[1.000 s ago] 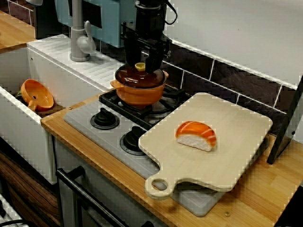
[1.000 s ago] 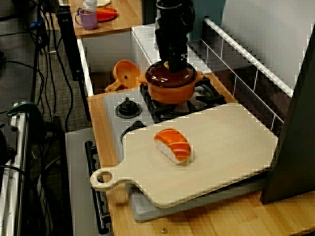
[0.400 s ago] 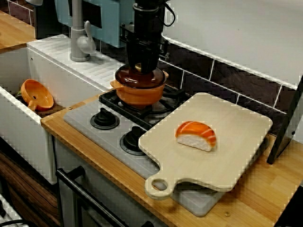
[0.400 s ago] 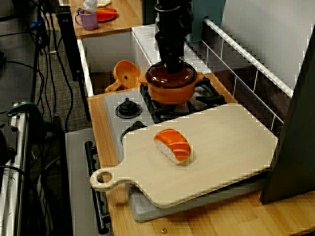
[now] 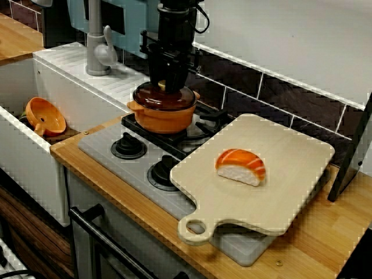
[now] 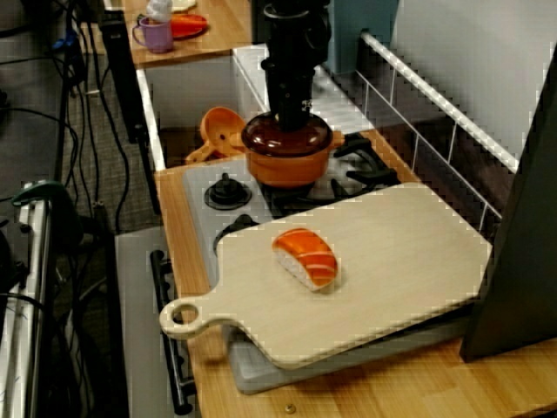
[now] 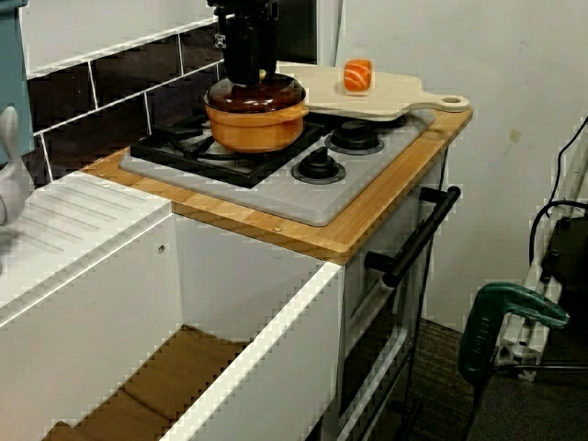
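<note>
The tool (image 5: 165, 88) seems clamped on the lid knob (image 5: 163, 86) of the orange pot (image 5: 161, 119).

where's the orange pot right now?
In the view from the front, the pot is at the stove's rear burner, left of the board holding the sushi. The end effector grips its lid from above.

I'm seeing glossy orange pot (image 5: 161, 118), shiny dark-brown lid (image 5: 164, 97); cutting board (image 5: 290, 174) is looking matt pale wood, hob (image 5: 100, 149) matt grey, counter (image 5: 325, 241) smooth wood, my end effector (image 5: 164, 86) matt black.
</note>
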